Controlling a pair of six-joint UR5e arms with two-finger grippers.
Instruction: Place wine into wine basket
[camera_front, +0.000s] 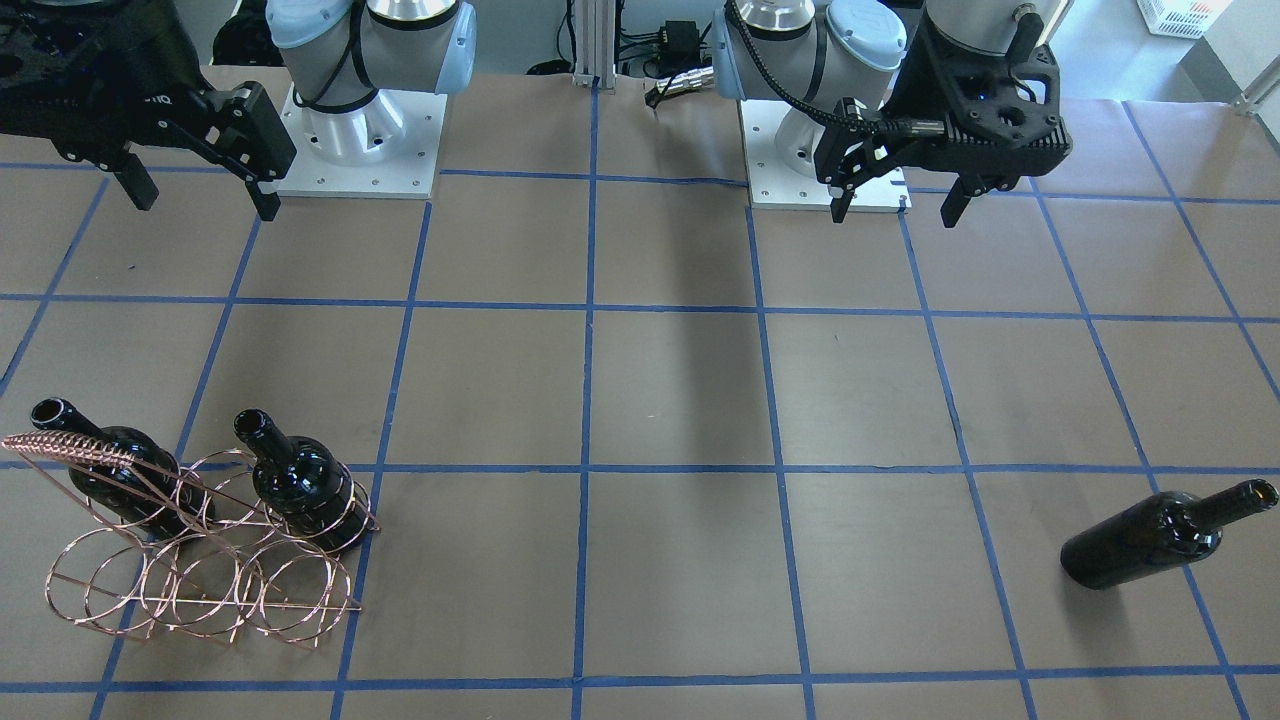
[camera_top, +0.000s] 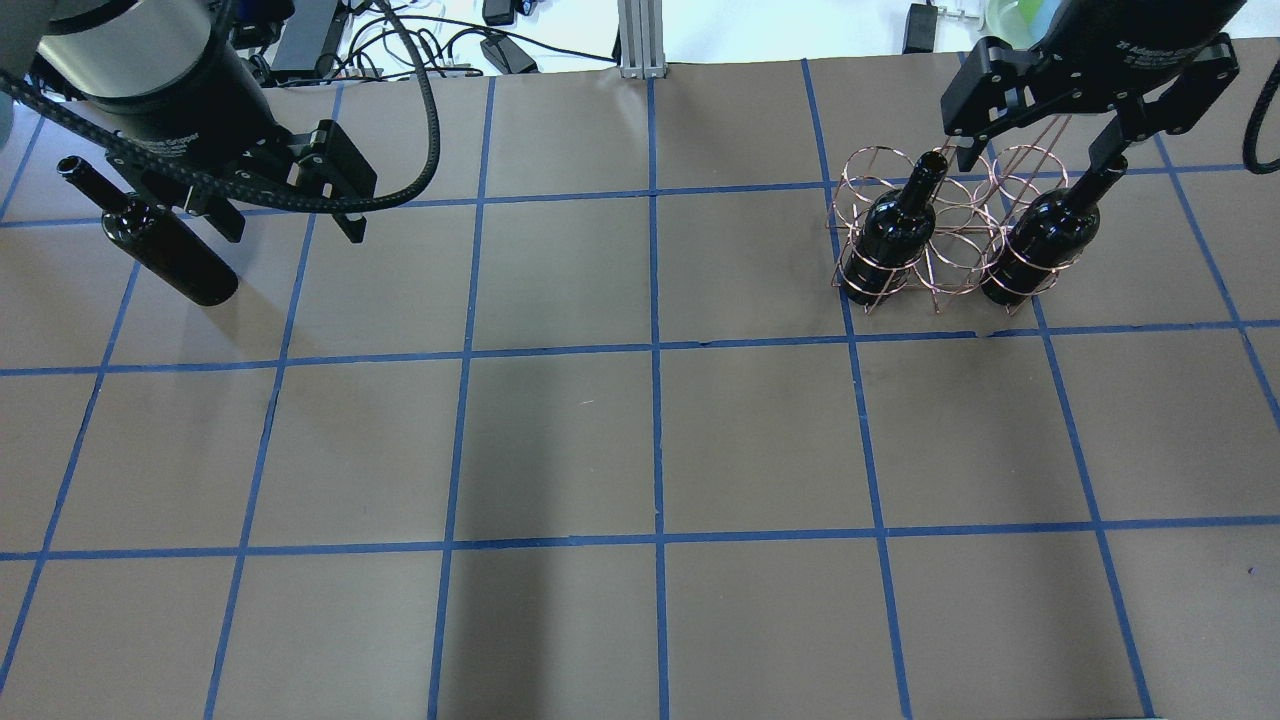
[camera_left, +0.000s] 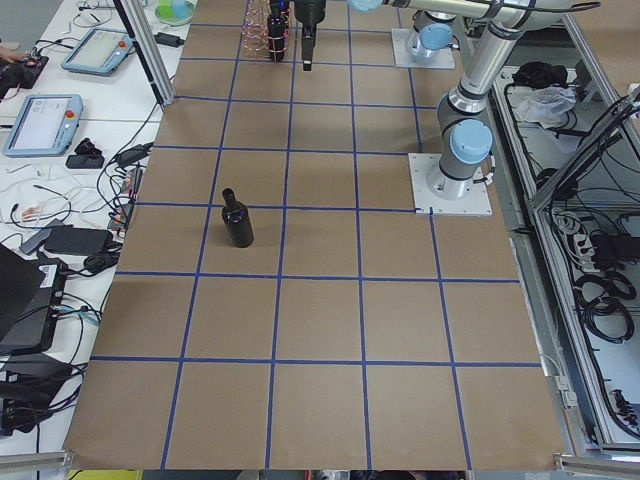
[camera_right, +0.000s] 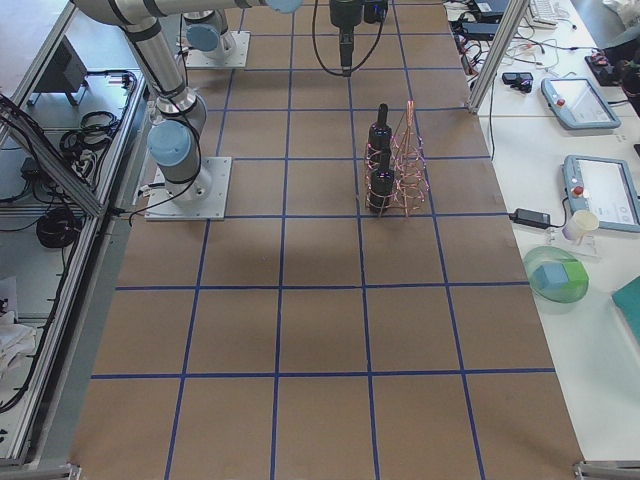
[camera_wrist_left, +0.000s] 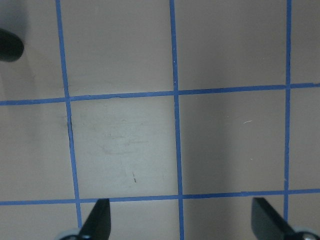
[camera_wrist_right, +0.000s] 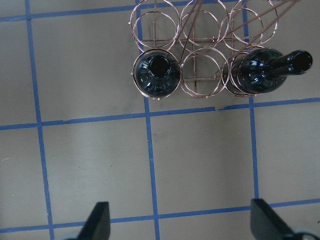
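One wine bottle (camera_front: 1150, 540) stands upright on the table, apart from the rack; it also shows in the overhead view (camera_top: 165, 245) and at the top left corner of the left wrist view (camera_wrist_left: 7, 45). My left gripper (camera_top: 293, 232) is open and empty, raised, just to the right of it in the overhead view. The copper wire wine basket (camera_front: 70, 447) holds two bottles (camera_wrist_right: 157, 75) (camera_wrist_right: 260, 75) in its outer rings. My right gripper (camera_top: 1040, 160) is open and empty, raised near the basket (camera_top: 950, 240).
The table is brown with blue tape grid lines (camera_top: 655, 350). The arm base plates (camera_front: 360, 150) (camera_front: 800, 160) stand at the robot's side. The basket's middle ring (camera_wrist_right: 200, 80) between the two bottles holds nothing.
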